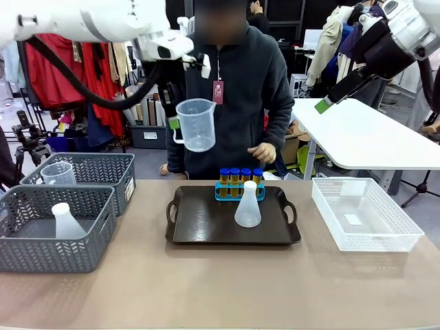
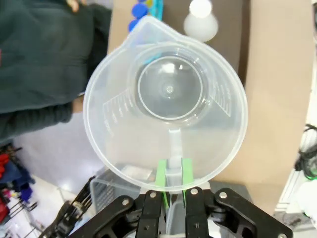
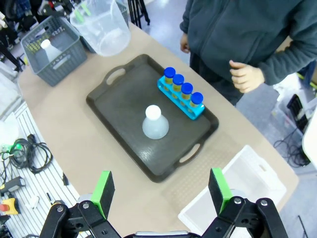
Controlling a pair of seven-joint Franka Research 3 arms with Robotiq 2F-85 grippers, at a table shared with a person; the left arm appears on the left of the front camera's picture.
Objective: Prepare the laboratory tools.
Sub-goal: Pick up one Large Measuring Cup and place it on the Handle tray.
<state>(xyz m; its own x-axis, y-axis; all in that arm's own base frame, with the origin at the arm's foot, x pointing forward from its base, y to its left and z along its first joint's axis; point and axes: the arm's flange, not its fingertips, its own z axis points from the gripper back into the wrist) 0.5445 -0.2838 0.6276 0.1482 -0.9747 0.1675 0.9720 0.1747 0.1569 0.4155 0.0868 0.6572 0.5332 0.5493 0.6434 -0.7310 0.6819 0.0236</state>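
Left claw (image 2: pixel 172 174) grips the clear beaker (image 1: pixel 196 124) by its handle, aloft beyond the tray's (image 1: pixel 206 227) far-left corner (right claw (image 3: pixel 161 190) gapes wide).

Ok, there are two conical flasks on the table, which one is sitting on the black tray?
The flask in the middle, just in front of the blue tube rack. The other flask stands in the near grey basket.

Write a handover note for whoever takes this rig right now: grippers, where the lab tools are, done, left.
Left gripper: shut on the handle of the measuring beaker, held in the air left of the black tray.
Right gripper: open, empty, high above the table.
On the tray: conical flask and blue-capped tubes in their blue rack.
Grey baskets: a second flask, a second beaker.
Done: beaker lifted.
Left: probably set it on the tray.
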